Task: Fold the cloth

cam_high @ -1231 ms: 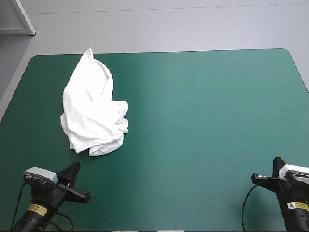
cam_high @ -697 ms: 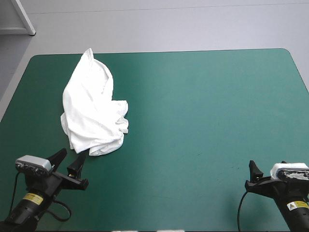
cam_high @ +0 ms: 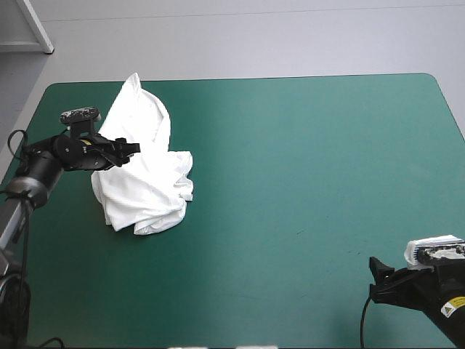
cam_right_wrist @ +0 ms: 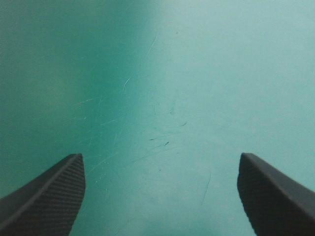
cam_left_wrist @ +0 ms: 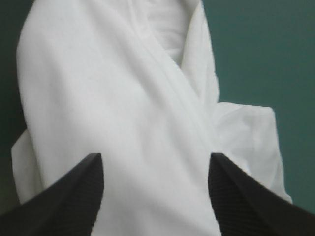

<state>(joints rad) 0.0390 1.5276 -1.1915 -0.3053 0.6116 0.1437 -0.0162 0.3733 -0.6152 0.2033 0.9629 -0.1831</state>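
Although the high view lays out the whole bench (cam_high: 305, 145), it tells little about finger spacing, and the wrist views supply that. Nearest, by the bench's near right corner, the right hand (cam_high: 381, 275) hovers over the teal-green cover (cam_right_wrist: 157, 73), well apart from the T-shirt (cam_high: 149, 185). From above only one black finger tip stands out clearly. Its own wrist view shows both fingers (cam_right_wrist: 49, 196) spread wide, with nothing but bare, finely scratched cover between them. It holds nothing.

Farther on, in the left half of the bench, the T-shirt lies as a white crumpled heap, broad and bunched at its near end, narrowing to a rounded tip that reaches almost to the far edge. The left hand (cam_high: 128, 147) extends from the bench's left side and is over the heap's left flank, about midway along its length. The high view shows that placing but not the gap between the fingers. The left wrist view does: the two black fingers (cam_left_wrist: 74, 196) stand clearly apart, with white cloth filling the space between and ahead of them and a long diagonal fold running away from the hand. Whether the fingertips press on the fabric I cannot tell; they have not closed on it.
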